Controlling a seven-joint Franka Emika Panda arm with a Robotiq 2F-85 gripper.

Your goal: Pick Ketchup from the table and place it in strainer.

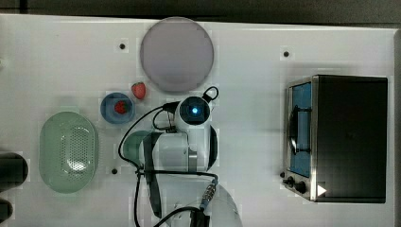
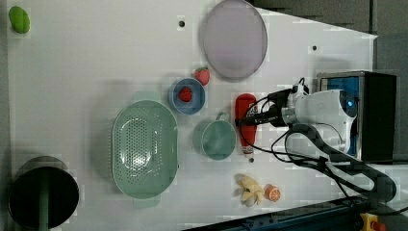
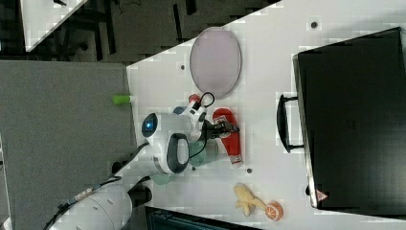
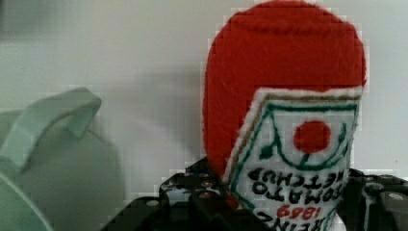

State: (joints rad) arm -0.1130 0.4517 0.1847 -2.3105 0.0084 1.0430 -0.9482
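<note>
ketchup (image 2: 245,122) lying flat on the white bench (image 2: 96,62), a red plush bottle with a white label, just beside the teal cup (image 2: 217,139) on the left view's right, well apart from the strainer (image 2: 144,149). hand (image 2: 251,121) down over the bottle's middle, fingers (image 4: 159,207) either side of the label in the wrist view, dark against the red body (image 4: 284,62); cannot tell whether pinching it yet or just straddling it. strainer pale green, oval, perforated floor, sitting near the left view's left with nothing in it. small blue bowl (image 2: 187,96) between strainer and grey plate (image 2: 234,37), holding one strawberry (image 2: 185,94); second strawberry (image 2: 202,75) on the bench just beside the bowl, near the plate's edge. banana (image 2: 249,189) and orange half (image 2: 273,193) close together toward the left view's bottom. black oven (image 1: 347,137) at the top view's right, well clear of the rest. green item (image 2: 19,19) in the left view's top left corner.
</note>
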